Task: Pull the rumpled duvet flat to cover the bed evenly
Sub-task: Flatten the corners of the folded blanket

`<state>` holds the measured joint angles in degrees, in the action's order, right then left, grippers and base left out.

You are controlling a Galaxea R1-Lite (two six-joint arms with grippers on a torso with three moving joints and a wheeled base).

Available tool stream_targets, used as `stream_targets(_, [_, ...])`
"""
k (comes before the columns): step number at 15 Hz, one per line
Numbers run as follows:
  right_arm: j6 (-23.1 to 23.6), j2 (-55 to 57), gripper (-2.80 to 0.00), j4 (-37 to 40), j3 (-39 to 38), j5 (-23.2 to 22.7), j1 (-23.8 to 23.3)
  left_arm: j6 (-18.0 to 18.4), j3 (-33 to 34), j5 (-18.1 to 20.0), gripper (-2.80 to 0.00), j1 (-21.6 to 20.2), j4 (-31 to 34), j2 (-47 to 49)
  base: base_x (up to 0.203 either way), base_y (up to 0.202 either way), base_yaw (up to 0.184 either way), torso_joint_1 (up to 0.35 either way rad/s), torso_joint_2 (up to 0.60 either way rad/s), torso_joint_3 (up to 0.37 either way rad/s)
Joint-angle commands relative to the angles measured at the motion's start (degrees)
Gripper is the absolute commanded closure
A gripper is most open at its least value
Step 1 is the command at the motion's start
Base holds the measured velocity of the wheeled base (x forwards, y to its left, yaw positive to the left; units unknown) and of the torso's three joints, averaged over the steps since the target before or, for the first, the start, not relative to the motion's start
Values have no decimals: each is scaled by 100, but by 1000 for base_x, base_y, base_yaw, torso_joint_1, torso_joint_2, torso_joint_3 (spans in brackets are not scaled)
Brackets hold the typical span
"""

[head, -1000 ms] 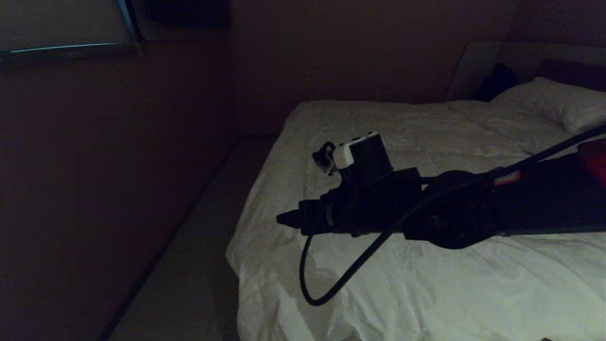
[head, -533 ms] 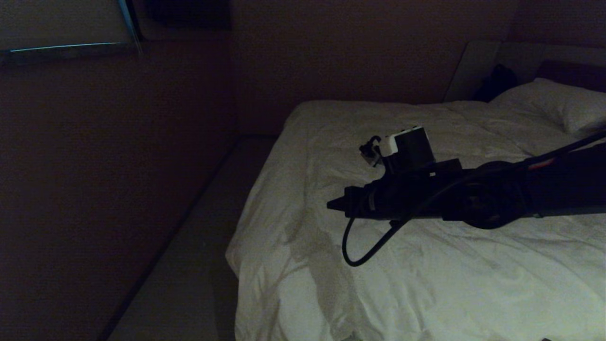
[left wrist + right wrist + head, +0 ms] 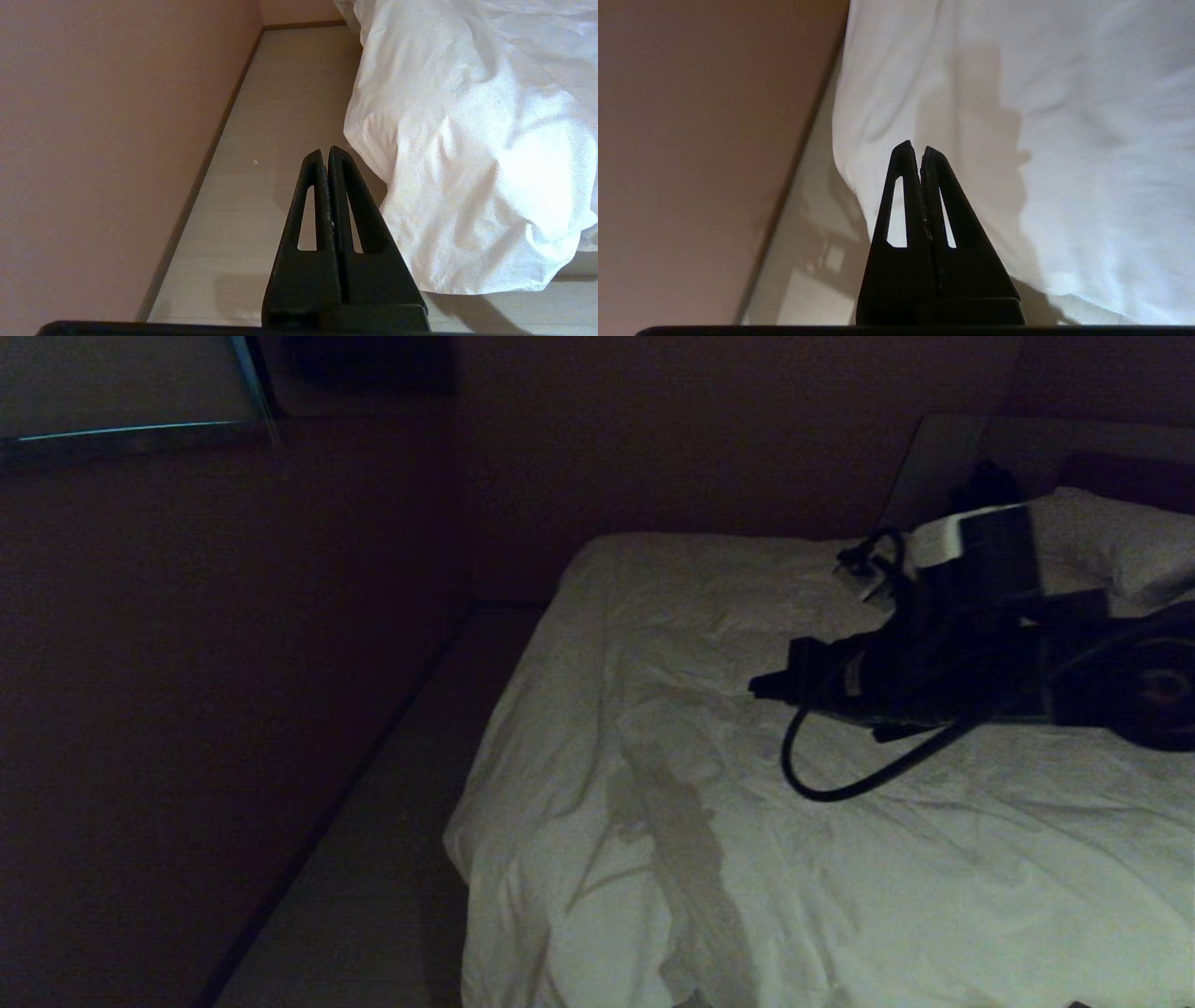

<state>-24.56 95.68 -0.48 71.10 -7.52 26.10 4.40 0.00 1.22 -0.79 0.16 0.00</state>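
Mostly the job looks done, as far as I can judge: the duvet (image 3: 840,859) lies spread over the bed (image 3: 523,933), reaching the side edge and hanging down over the near corner, with only soft creases and a few shallow folds near that edge left to pull out. Whether the far side is even cannot be seen. The right gripper (image 3: 758,688) hangs above the duvet, fingers pressed together with no cloth between them — nothing is held. The left gripper (image 3: 325,154) is also closed and empty, parked low beside the bed over the floor (image 3: 261,140), near the hanging corner. Counted: one duvet, one bed, one pillow (image 3: 1111,546) in view at the head end, two grippers.
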Motion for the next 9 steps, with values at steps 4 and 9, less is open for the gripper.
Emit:
stream_targets(4, [241,-3194,0,819,-1064,195,-875,-1,0,1,0,0,2,0,0,0,0,0,0,0])
stream_targets(9, [543,-4644,0,1107,-2154,885,-1327,-1,0,1,0,0,2,0,0,0,0,0,0,0])
